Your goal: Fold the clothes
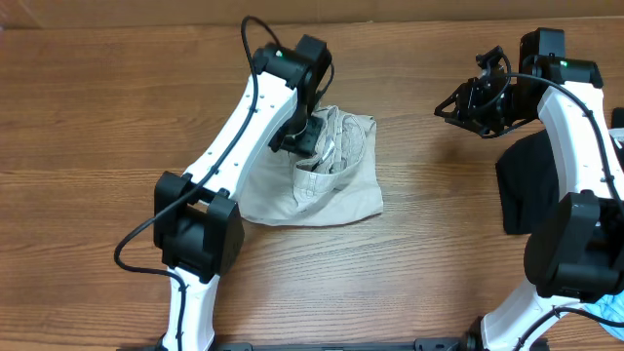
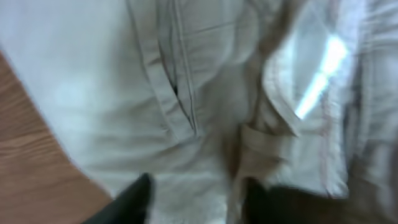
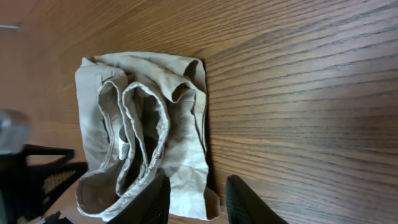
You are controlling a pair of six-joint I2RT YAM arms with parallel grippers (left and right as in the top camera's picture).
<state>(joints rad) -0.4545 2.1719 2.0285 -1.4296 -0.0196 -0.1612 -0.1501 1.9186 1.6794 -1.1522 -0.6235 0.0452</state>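
Shorts [image 1: 327, 180]: one pair, beige, in a loose folded bundle centre frame in the overhead view, waistband bunched up at its upper right, flat cloth spreading lower left. Fold looks partly made but untidy.

Left gripper [image 1: 304, 136] moves in the air over the bundle's upper middle. Its wrist view is blurred; two dark fingertips [image 2: 134, 202] show apart over the cloth with fabric between them, so jaws part-spread. Whether they pinch the cloth, cannot tell.

Right gripper [image 1: 475, 102] hangs in the air at upper right, well apart from the shorts, jaws part-spread, nothing held.

Step in hand, as judged: squaring up the fold. To do it well, catch one layer edge, not the whole wad; flatten the raised waistband before the next fold; bring the right arm in to pin the far side so the bundle does not drag.

Count: two arms, one pair of shorts, one black garment [image 1: 526, 190] at right edge, one table [image 1: 117, 97].
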